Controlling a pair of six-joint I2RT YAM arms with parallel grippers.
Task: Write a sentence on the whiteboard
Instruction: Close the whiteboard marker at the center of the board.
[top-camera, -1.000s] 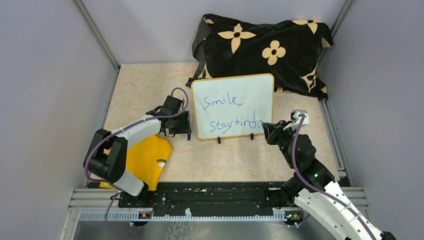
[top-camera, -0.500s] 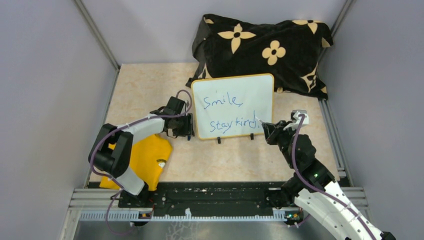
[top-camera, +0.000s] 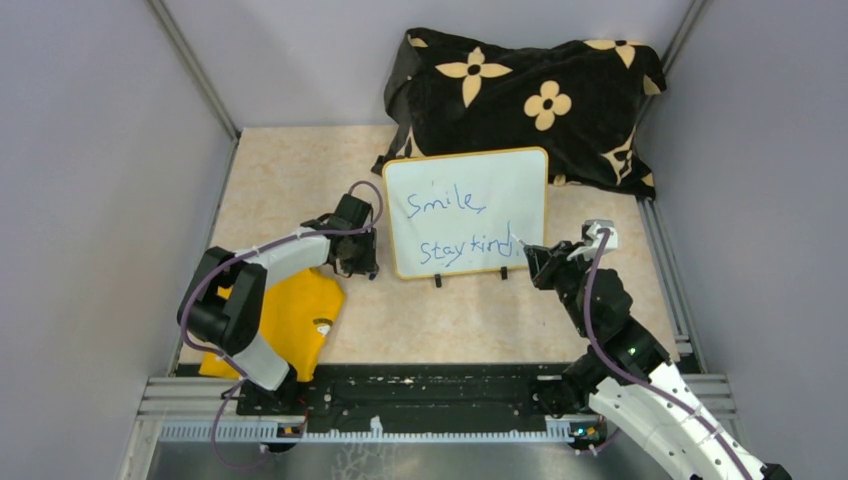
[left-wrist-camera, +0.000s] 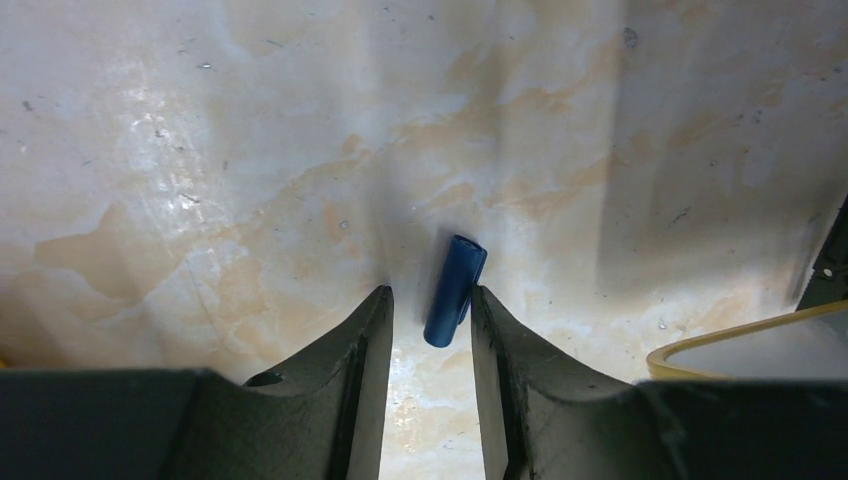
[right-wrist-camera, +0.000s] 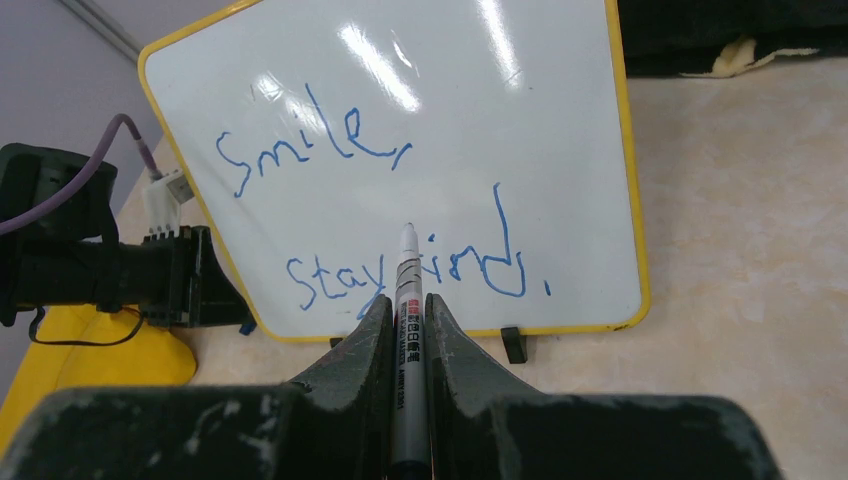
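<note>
The whiteboard (top-camera: 510, 185), a flat white board with rounded corners, a thin yellow-orange rim and two small black feet, stands at the middle of the mottled beige worktop (top-camera: 290, 180), its back towards the black flowered cloth (top-camera: 530, 90) heaped behind it. It carries "Smile," above "stay kind." in blue, with the full stop in place, so the sentence looks finished. The right gripper (right-wrist-camera: 405, 305) has not moved over the last second: it hovers near the board's lower right corner, its jaws clamped on a white marker pen (right-wrist-camera: 408, 262) whose bare tip points at the writing and appears to be off the surface. What has changed is on the left. The left gripper (left-wrist-camera: 431, 292) has lowered a little beside the board's left edge, and its jaws have drawn in from wide to narrow around a small blue cylindrical pen cap (left-wrist-camera: 455, 285) lying on the worktop. A slight gap shows on one side, so the cap is straddled, not yet pinched. The left arm reaches over a yellow cloth (top-camera: 295, 315). This suggests the writing is done and capping the marker is next.
</note>
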